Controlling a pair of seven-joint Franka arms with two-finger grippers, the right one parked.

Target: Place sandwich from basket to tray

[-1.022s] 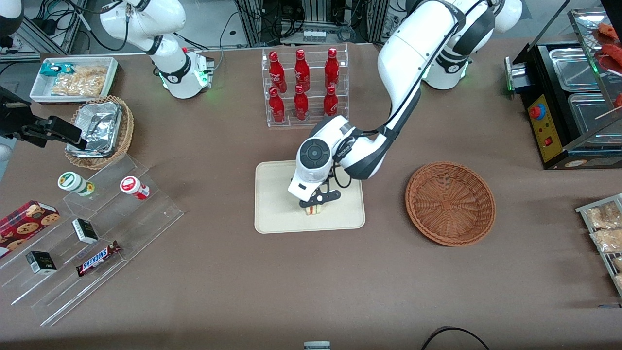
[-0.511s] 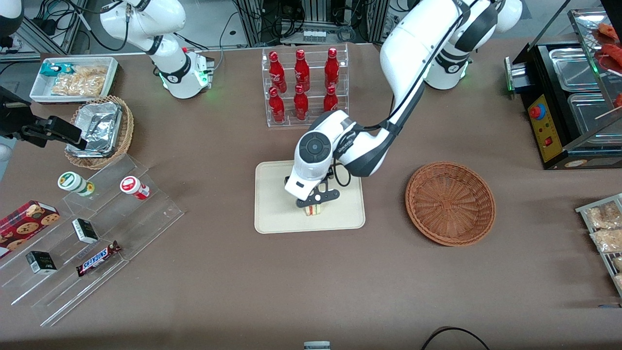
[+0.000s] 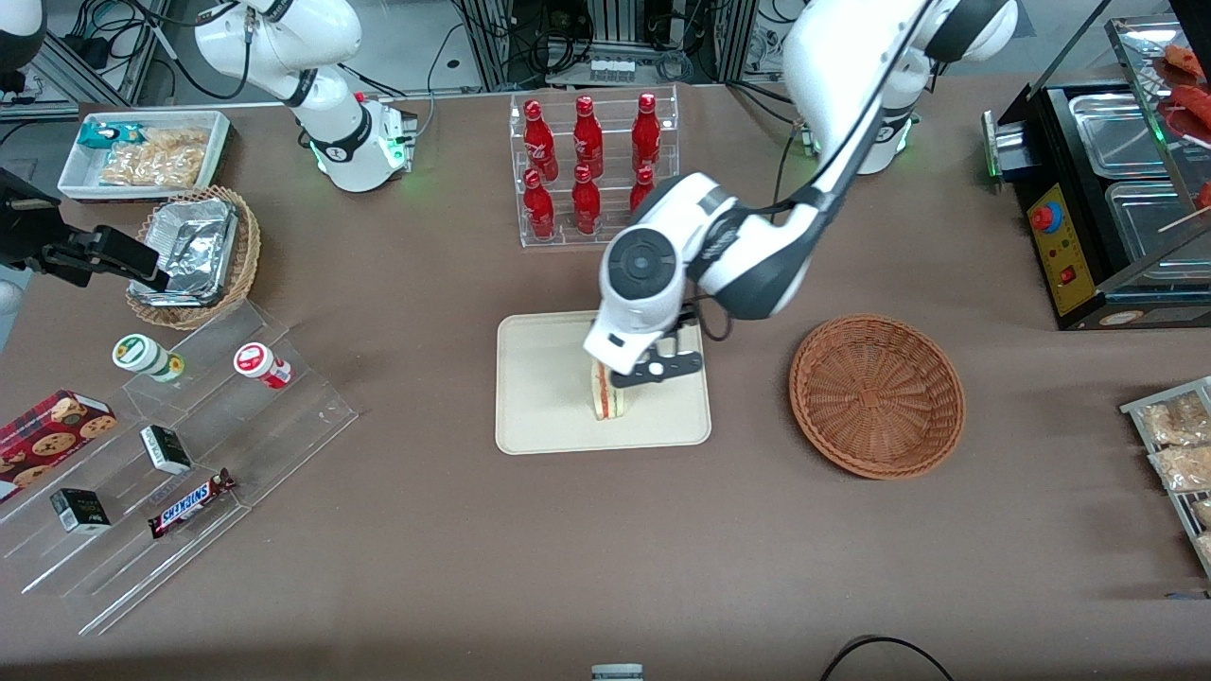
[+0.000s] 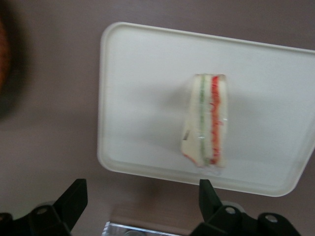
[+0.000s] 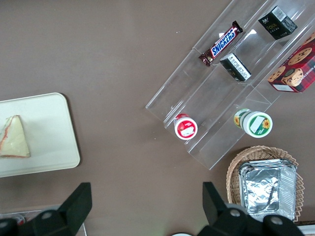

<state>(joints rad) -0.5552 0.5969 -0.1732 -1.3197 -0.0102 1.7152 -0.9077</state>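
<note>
The sandwich (image 3: 607,398) stands on its edge on the cream tray (image 3: 539,397), at about the middle, with its red and green layers showing. My left gripper (image 3: 656,368) hangs above the tray, well above the sandwich and a little toward the basket, clear of it. In the left wrist view the gripper (image 4: 141,192) is open and empty, and the sandwich (image 4: 206,120) lies on the tray (image 4: 142,98) below. The reddish-brown basket (image 3: 877,395) sits empty beside the tray, toward the working arm's end. The right wrist view also shows the sandwich (image 5: 14,137) on the tray (image 5: 51,125).
A clear rack of red bottles (image 3: 591,170) stands farther from the camera than the tray. A stepped acrylic shelf with snacks (image 3: 189,445), a tan basket with foil (image 3: 194,255) and a white bin (image 3: 142,151) lie toward the parked arm's end. A food warmer (image 3: 1116,189) stands at the working arm's end.
My gripper has let go of the sandwich, risen and shifted toward the basket. The sandwich stays standing on the tray.
</note>
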